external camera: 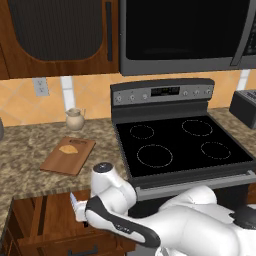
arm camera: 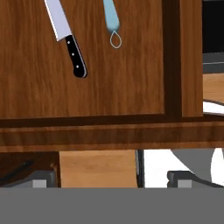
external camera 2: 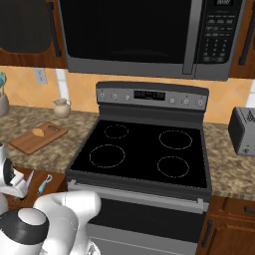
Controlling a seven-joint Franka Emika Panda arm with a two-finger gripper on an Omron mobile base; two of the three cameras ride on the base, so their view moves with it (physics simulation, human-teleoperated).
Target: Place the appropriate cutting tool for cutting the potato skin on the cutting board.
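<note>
The peeler (external camera 2: 45, 184) lies in an open wooden drawer (arm camera: 131, 78) below the counter; its pale blue handle (arm camera: 111, 17) with a wire loop reaches in from the top of the hand view. The black-handled knife (arm camera: 72, 50) lies beside it to the left. My gripper (arm camera: 113, 179) hangs over the drawer's front edge, short of both tools, open with nothing between its fingers; it also shows in the base views (external camera: 75, 202) (external camera 2: 24, 182). The reddish-brown cutting board (external camera: 60, 162) (external camera 2: 27, 143) rests on the counter left of the stove, with the small tan potato (external camera: 68, 148) (external camera 2: 38, 132) on it.
A black glass stove (external camera 2: 144, 149) stands right of the board, with a microwave (external camera 2: 134, 35) above. A small beige jug (external camera: 75, 119) sits behind the board by the wall. A toaster (external camera 2: 244, 130) is on the right counter. The drawer's front rail (arm camera: 109, 131) crosses below the tools.
</note>
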